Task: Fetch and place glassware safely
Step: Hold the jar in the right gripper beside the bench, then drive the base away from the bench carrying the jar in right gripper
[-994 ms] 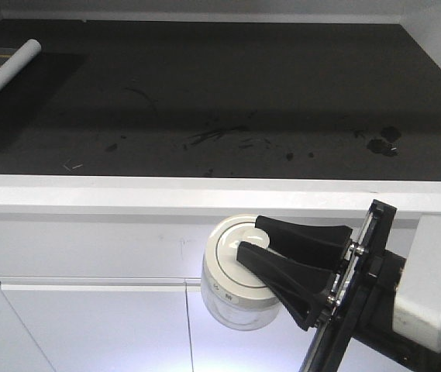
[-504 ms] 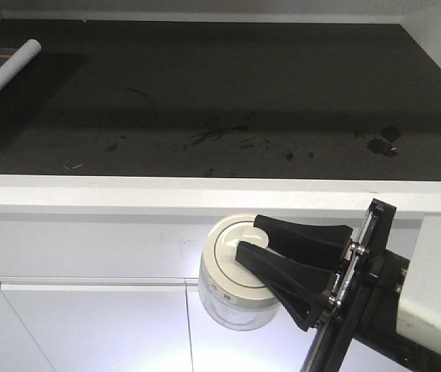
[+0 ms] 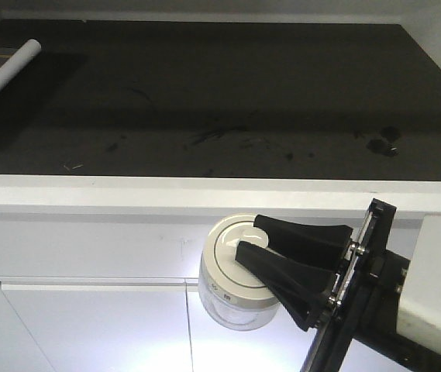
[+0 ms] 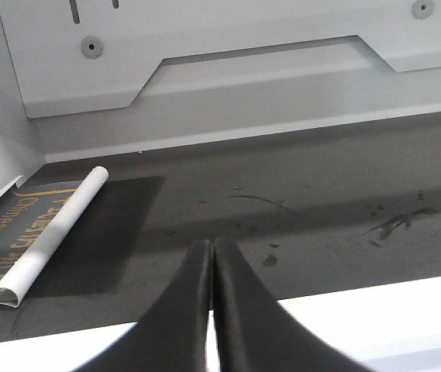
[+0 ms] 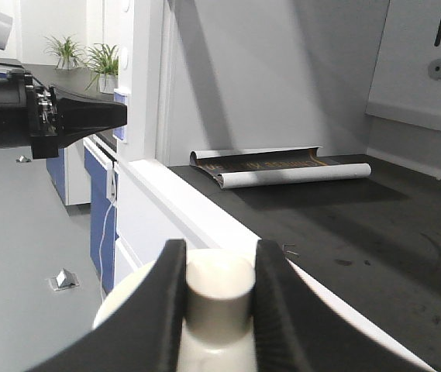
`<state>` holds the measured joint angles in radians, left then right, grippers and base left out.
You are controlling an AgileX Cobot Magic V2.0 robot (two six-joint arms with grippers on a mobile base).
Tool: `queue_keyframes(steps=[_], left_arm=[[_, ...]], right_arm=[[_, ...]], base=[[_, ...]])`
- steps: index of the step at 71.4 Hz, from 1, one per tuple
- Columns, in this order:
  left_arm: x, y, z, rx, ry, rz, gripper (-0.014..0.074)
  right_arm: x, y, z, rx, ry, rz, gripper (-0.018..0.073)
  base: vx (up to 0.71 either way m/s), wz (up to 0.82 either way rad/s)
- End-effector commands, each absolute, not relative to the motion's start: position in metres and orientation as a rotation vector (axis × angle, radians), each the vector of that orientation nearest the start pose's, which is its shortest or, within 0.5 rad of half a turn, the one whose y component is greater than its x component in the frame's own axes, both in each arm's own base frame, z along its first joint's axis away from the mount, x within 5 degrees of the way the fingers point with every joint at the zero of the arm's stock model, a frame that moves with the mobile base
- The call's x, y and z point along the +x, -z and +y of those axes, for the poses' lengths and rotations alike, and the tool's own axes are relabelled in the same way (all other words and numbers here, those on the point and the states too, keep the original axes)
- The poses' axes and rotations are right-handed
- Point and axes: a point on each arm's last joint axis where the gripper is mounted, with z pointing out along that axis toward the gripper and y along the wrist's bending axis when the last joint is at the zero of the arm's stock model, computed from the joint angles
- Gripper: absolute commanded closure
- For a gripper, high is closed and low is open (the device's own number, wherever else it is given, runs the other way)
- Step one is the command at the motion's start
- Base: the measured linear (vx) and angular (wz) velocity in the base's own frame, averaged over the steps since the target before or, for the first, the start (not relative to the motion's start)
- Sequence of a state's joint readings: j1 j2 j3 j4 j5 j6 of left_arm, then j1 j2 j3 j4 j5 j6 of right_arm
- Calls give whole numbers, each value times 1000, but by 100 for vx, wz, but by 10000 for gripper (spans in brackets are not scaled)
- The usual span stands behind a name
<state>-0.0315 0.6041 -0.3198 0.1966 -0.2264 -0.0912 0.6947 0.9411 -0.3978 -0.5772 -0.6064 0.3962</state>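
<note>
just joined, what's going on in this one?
The right gripper is shut on the lid knob of the glass jar, holding it in the air in front of the white front edge of the counter, not yet over the dark top. The left gripper is shut and empty, hovering at that edge. A rolled sheet lies at the counter's far left.

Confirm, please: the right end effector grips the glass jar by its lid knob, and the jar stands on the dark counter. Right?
Not fully. The right end effector grips the glass jar by its lid knob, but the jar hangs in the air before the white front edge of the dark counter, not on it. The exterior front-facing view shows this.
</note>
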Motion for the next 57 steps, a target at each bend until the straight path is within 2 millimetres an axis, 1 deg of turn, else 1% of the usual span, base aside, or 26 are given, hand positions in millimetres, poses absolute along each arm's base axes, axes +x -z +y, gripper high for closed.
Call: queue_keyframes(steps=[1, 28, 57], left_arm=[[130, -305, -10, 129, 2, 1445, 603], [130, -305, -10, 129, 2, 1445, 603], [130, -305, -10, 129, 2, 1445, 603]], right_arm=[[121, -311, 141, -778, -772, 1178, 563], [121, -311, 141, -778, -772, 1178, 563], [121, -311, 141, -778, -772, 1178, 563]], base=[[0, 0], [-2, 7], [-6, 30]])
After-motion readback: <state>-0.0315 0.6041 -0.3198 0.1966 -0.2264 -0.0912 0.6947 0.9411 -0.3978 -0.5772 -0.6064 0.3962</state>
